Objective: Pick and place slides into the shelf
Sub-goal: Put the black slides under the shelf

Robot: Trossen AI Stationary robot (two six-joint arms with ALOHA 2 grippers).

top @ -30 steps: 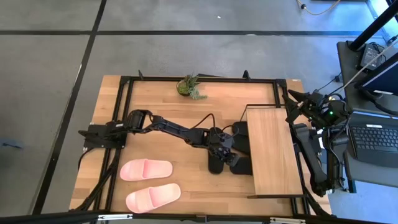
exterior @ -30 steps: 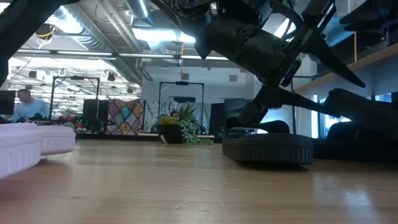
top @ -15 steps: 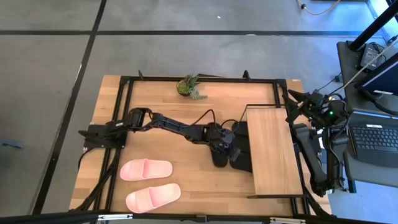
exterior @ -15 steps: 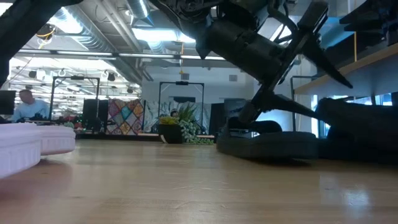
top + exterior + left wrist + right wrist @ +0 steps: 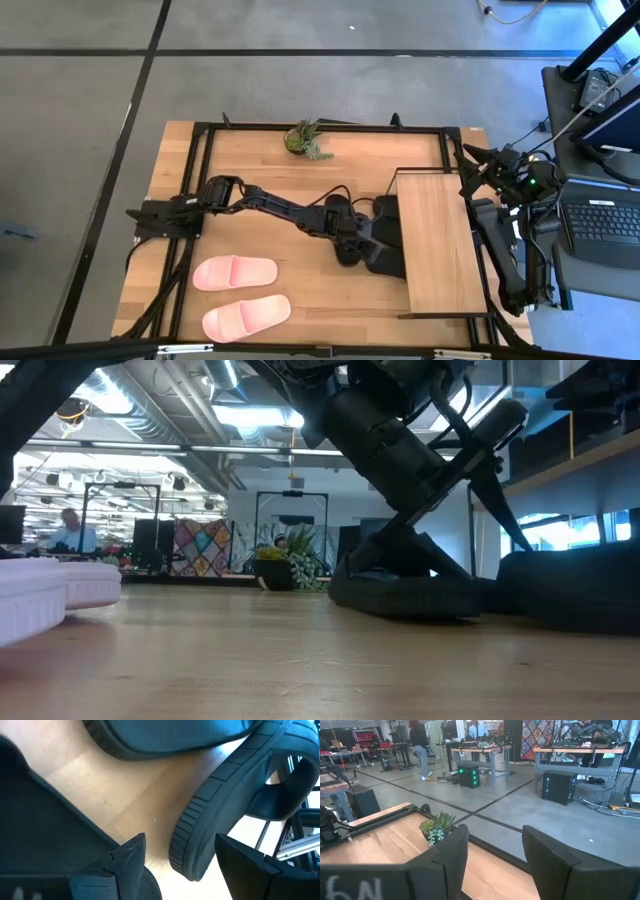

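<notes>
Beside shelf [image 5: 440,243], left pincer [image 5: 175,857] spread around black slide [image 5: 220,815] edge, apparently ungripped; overhead hides this.

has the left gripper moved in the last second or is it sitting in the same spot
Yes. In the high view the left gripper has pulled up-picture, toward the plant end of the table, staying just left of the shelf beside the black slide.

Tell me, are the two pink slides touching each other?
Apart. The high view shows bare table between the two pink slides; they lie side by side with a gap.
</notes>
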